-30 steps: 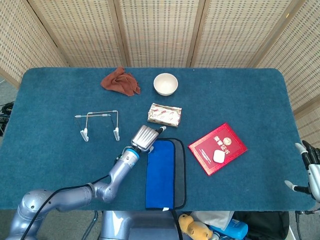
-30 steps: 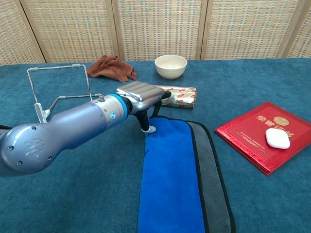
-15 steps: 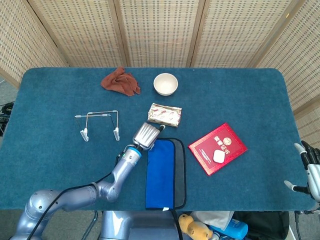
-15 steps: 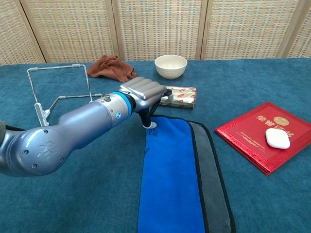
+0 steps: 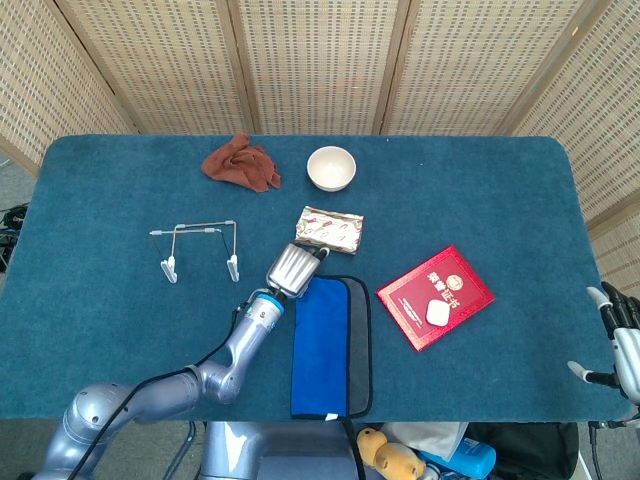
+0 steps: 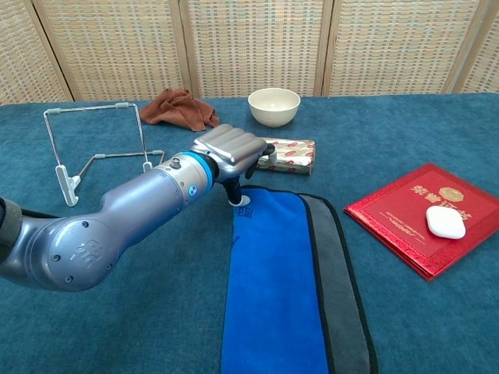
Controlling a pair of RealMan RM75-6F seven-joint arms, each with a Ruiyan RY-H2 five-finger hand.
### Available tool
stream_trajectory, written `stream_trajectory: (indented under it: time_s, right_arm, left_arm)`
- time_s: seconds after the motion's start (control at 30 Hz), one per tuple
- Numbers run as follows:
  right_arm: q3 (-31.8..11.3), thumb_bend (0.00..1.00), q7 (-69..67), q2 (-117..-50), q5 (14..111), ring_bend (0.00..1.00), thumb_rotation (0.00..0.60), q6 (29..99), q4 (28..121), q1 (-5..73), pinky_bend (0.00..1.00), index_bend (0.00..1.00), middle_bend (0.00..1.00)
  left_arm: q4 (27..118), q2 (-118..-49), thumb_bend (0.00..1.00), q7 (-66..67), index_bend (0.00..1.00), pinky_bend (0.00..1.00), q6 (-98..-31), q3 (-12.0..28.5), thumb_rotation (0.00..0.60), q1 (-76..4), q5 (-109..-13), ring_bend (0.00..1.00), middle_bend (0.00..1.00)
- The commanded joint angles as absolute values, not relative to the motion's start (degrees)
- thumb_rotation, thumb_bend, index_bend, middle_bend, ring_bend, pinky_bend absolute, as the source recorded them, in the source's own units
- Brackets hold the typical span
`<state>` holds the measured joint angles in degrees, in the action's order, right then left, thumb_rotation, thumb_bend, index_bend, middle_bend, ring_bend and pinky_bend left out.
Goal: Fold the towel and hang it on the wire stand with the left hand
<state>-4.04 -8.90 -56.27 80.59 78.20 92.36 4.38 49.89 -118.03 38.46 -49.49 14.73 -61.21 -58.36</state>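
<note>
Towel [image 6: 273,288]: I see it flat, lengthwise fold only; rest undone.
Left hand [image 6: 228,149]: curled at its far-left corner; grip, I cannot tell.
Wire stand [image 5: 198,247]: bare, left.

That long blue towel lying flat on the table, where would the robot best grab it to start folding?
Probably at the far left corner of the blue towel, where the left hand already sits with its fingers pointing down at the edge. The towel lies flat in a long strip, so only an edge or corner offers something to pinch; coming from above at the far end would let it pull that end back over the rest.
</note>
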Motion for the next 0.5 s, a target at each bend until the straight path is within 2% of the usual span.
stream_trajectory:
  time_s: [0.03,0.5]
  right_arm:
    - [-4.0,0.00,-8.9,-56.3,80.7,0.00,0.600,78.2,92.4,4.4,0.00,0.00,0.00]
    - [-4.0,0.00,-9.4,-56.1,80.5,0.00,0.600,78.0,92.4,4.4,0.00,0.00,0.00]
  left_arm:
    - [49.0,-118.6,0.29,37.8,0.22,0.76,-48.9,14.9,0.600,-61.2,-58.2,0.71,0.44]
    - [48.0,-119.8,0.29,37.0,0.24,0.76,-47.2,15.2,0.600,-60.9,-58.0,0.71,0.44]
